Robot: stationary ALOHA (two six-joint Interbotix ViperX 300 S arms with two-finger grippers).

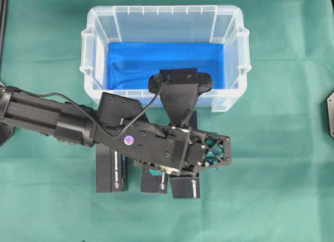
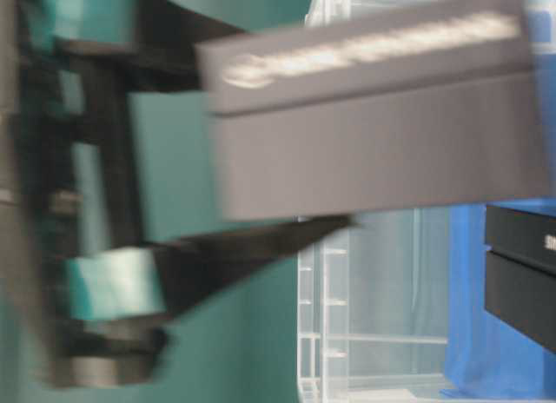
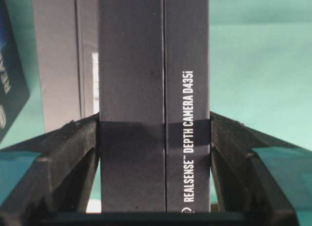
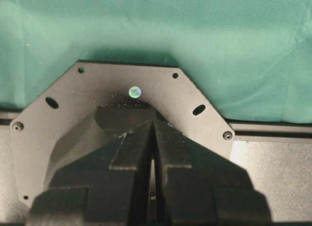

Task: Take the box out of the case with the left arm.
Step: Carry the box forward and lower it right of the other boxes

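on the left of the overhead view the black left robot arm [image 1: 47, 117] reaches in across the green cloth-covered table [image 1: 42, 210], ending in the open-frame black left gripper with teal pads [image 1: 211, 153]. in its wrist view the fingers [image 3: 73, 148] are pinching a tall dark grey cardboard box with white "realsense depth camera d435i" lettering [image 3: 153, 99] from both flanks, the box standing between them. from table level the held box shows blurred, raised off the cloth in front of the tub. under the arm two more black boxes [image 1: 110, 171] lie on the cloth, just outside the near wall of the rectangular clear plastic case with a rimmed lip and blue bottom lining [image 1: 164, 12]; the blue floor visible from above is bare. at the far right, the black right gripper [image 4: 152, 162] has its fingers pressed together above a black mounting plate [image 4: 63, 99].
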